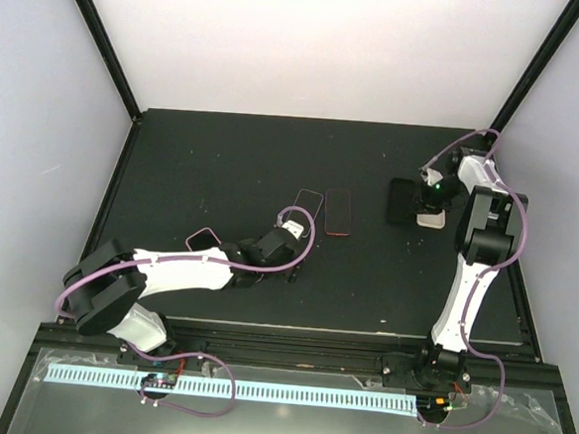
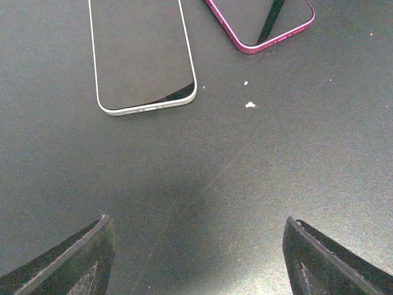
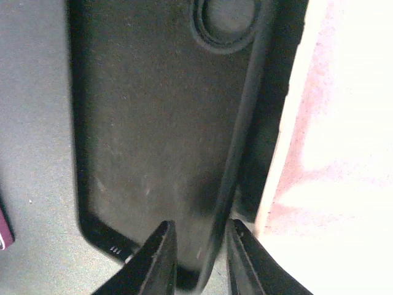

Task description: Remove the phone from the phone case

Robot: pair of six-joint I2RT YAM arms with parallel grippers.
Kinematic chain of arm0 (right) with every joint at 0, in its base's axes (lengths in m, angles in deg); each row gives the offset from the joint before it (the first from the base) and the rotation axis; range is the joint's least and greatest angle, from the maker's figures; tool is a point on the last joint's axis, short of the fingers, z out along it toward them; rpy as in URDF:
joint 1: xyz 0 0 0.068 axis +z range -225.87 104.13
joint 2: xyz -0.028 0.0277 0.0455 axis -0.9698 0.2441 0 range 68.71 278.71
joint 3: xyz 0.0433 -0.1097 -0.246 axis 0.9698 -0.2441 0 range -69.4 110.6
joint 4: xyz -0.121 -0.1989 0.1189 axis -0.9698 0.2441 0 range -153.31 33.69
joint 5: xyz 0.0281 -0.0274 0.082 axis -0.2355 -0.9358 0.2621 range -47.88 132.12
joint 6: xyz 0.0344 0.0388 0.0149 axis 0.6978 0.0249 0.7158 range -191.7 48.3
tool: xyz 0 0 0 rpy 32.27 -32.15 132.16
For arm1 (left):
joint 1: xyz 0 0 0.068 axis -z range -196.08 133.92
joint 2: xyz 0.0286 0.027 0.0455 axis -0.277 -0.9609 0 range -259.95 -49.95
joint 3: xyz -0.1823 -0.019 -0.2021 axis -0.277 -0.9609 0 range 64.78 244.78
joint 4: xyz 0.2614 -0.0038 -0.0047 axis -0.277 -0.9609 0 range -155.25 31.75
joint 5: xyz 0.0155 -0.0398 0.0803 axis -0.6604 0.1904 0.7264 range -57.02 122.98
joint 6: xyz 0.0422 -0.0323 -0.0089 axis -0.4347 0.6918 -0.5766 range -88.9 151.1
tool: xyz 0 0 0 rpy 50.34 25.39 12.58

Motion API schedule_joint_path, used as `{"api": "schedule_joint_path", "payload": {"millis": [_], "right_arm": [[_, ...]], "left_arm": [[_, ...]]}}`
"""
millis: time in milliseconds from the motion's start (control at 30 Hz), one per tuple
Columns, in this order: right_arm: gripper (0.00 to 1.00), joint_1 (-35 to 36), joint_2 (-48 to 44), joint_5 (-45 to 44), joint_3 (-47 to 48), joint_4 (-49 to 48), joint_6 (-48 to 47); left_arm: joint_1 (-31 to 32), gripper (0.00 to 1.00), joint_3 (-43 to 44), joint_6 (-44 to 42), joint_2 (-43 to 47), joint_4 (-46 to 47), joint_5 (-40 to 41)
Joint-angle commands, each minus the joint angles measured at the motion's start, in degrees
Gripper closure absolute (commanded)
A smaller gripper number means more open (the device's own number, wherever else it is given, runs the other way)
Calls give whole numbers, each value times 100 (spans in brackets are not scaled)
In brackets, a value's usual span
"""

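A black phone case [image 3: 159, 123] lies flat at the back right of the table [image 1: 402, 200], its round camera cutout [image 3: 224, 18] at the far end. No phone shows inside it. My right gripper [image 3: 198, 236] straddles the case's right side wall near its near corner; its fingers stand a little apart, with a gap between the left finger [image 3: 156, 258] and the wall. A white and pink object [image 3: 344, 123] lies just right of the case. My left gripper [image 2: 199, 224] hovers wide open over bare table, holding nothing, short of a white-edged phone [image 2: 144, 55] and a magenta-edged phone [image 2: 264, 21].
The white-edged phone [image 1: 308, 203] and the magenta-edged one [image 1: 339, 212] lie side by side mid-table. Another pink-edged phone [image 1: 202, 239] lies beside the left arm. The table's right edge [image 1: 519, 283] runs close to the right arm. White crumbs [image 2: 249, 104] dot the mat.
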Motion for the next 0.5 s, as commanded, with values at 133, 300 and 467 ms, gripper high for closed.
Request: {"api": "schedule_joint_path", "payload": {"millis": [133,300,467], "right_arm": [[67,-48,-818,-324,-519,-40,-97],[66,-39,-1657,-221,-1139,-71,-257],[66,-10,-2682,359,-1665,-68,-431]], "left_arm": [[-82,12,-135,463,467,-204,615],[-392,5,-88,1095,574,-798,673],[-837,1,-16,2125,633,-1774,619]]}}
